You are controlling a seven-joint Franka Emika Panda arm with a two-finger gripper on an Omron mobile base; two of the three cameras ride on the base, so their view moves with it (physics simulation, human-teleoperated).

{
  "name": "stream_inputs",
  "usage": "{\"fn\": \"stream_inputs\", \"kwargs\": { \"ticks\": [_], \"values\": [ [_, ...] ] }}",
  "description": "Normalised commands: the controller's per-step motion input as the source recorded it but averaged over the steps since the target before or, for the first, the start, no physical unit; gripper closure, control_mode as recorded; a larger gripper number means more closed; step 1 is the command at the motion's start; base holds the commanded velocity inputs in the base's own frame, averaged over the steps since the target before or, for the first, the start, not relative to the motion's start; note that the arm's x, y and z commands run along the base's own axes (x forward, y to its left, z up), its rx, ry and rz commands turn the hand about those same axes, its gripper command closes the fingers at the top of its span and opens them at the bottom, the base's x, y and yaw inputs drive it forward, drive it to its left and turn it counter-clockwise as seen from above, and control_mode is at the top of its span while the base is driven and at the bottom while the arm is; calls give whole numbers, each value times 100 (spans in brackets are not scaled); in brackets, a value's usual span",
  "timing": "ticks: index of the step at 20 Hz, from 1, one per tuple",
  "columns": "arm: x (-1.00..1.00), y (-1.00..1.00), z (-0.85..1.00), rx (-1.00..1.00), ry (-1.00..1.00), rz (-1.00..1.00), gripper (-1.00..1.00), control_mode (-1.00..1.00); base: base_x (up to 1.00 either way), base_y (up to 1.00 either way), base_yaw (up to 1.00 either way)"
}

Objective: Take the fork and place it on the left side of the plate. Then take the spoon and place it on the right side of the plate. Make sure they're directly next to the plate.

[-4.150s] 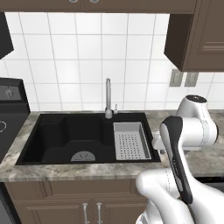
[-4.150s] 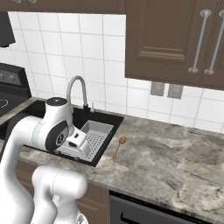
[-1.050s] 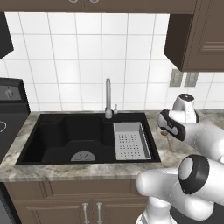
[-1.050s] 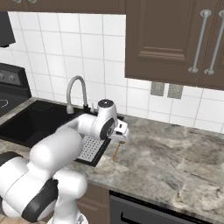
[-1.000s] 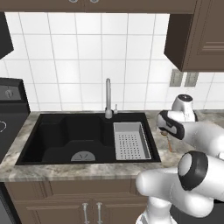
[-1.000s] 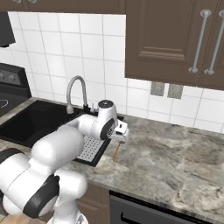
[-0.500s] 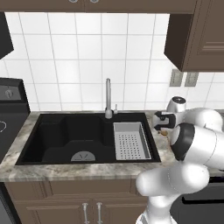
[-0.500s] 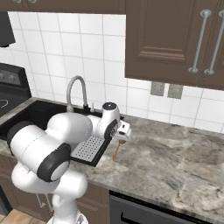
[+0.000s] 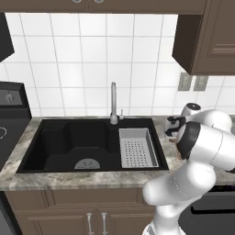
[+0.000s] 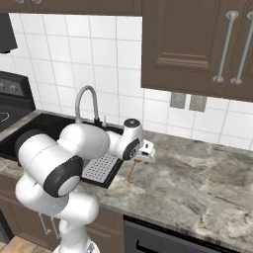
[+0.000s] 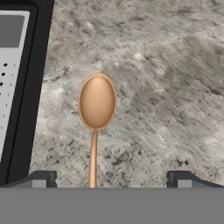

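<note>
The brown wooden spoon lies flat on the grey stone counter just right of the sink, its round bowl pointing away from the hand and its thin handle running back under it. My gripper hovers low over the spoon's handle, open, and in the hand view the gripper has one fingertip on each side of the handle and nothing between them. In the left base view the gripper sits at the counter right of the sink. The fork and the plate are out of view.
The black sink holds a grey perforated tray, with the faucet behind it. The sink's black rim runs close along the spoon's left. Stone counter stretches to the right. A stove stands far left.
The arm's elbow and forearm have swung up and round, while the hand has moved right, from over the sink's tray to low over the spoon. The jaws have stayed open.
</note>
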Motion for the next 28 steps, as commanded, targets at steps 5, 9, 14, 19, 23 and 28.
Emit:
{"fn": "stream_inputs", "kwargs": {
  "ticks": [5,9,14,19,23,28],
  "values": [
    [0,-4,-12,0,0,0,-100,-100,0,0,0],
    [0,0,-12,0,0,0,-100,-100,0,0,0],
    [0,0,-13,0,0,0,-100,-100,0,0,0],
    [0,0,-7,0,0,0,-100,-100,0,0,0],
    [0,0,-6,0,0,0,-100,-100,0,0,0],
    [3,0,-5,0,0,0,-100,-100,0,0,0]
  ]
}}
